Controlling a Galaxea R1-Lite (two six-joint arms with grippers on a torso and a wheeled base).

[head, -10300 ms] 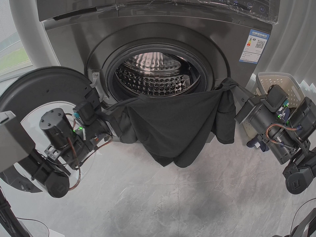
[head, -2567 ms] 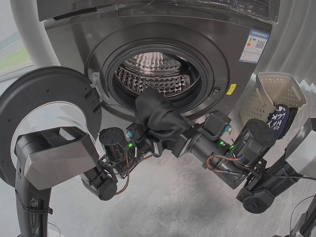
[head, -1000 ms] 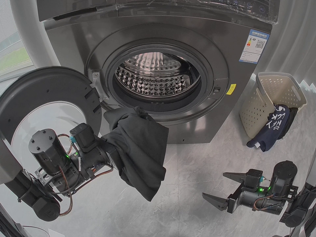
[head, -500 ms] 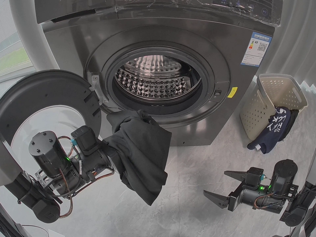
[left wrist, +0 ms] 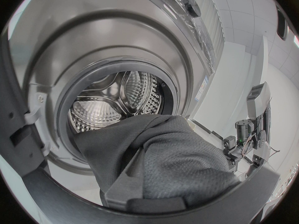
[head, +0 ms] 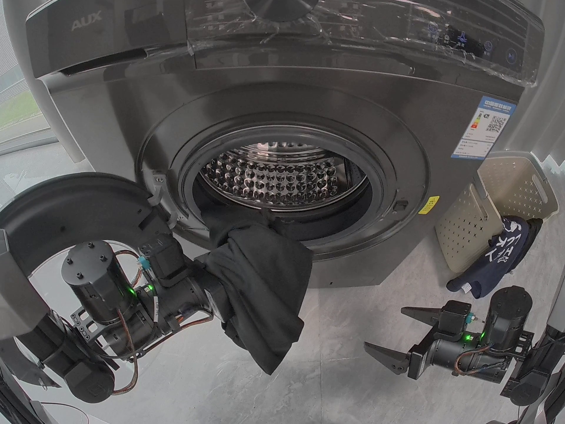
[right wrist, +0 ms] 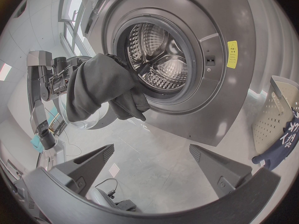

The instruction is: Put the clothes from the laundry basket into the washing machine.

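Observation:
A black garment (head: 265,278) hangs from my left gripper (head: 220,292), which is shut on it and mostly covered by the cloth. The garment's upper end rests at the lower rim of the washing machine's open drum (head: 282,178). In the left wrist view the garment (left wrist: 174,165) bunches in front of the drum (left wrist: 115,100). My right gripper (head: 394,337) is open and holds nothing, low over the floor at the right; its fingers (right wrist: 93,162) stand wide apart. A navy garment (head: 500,254) hangs out of the beige laundry basket (head: 524,186).
The machine's round door (head: 70,207) stands open at the left, close behind my left arm. The basket leans beside the machine's right corner. Grey tiled floor (head: 329,348) lies bare between the two arms.
The head view has shifted closer to the machine. My left gripper has carried the black garment up to the drum's lower rim. The right gripper has opened, low at the right.

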